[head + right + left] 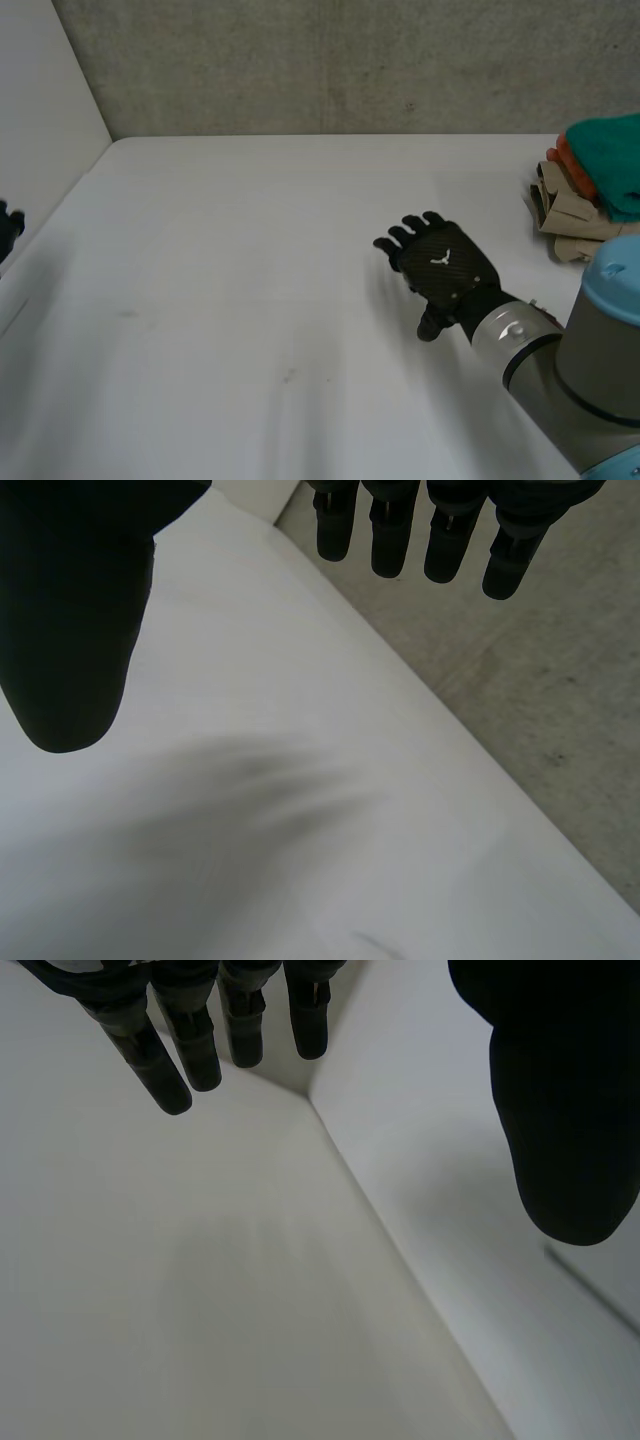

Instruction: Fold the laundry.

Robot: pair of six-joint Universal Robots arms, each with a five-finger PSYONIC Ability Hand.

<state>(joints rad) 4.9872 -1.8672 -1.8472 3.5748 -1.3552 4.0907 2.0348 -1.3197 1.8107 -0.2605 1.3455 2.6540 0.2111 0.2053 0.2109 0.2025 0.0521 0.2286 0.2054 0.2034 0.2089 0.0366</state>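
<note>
- Laundry (590, 185) is lying as a small stack at the far right edge of the bench (250, 300), towards the grey concrete wall (330, 60) that is running along the back.
- In that stack, a teal piece (612, 160) is sitting on top, an orange piece (572, 160) is peeking out just beneath it, and folded beige cloth (565, 210) is lying at the bottom, touching the bench.
- My right robot hand (443, 268) is reaching palm down over the right half of the bench, near the stack but apart from it; I cannot tell whether it is touching the surface.
- Its fingers (390, 540) are pointing straight out side by side, and its thumb (70, 610) is standing well away from them, so this robot hand is spread and gripping no cloth.
- My left robot hand (8, 230) is sitting at the bench's left edge, beside the white side panel (40, 100), well apart from the stack, with the whole bench between them.
- Its fingers (190, 1040) are also hanging straight, slightly fanned, with the thumb (560, 1110) held wide of them.
- Both of my 2 robot hands are therefore spread, and the stack is lying untouched.
</note>
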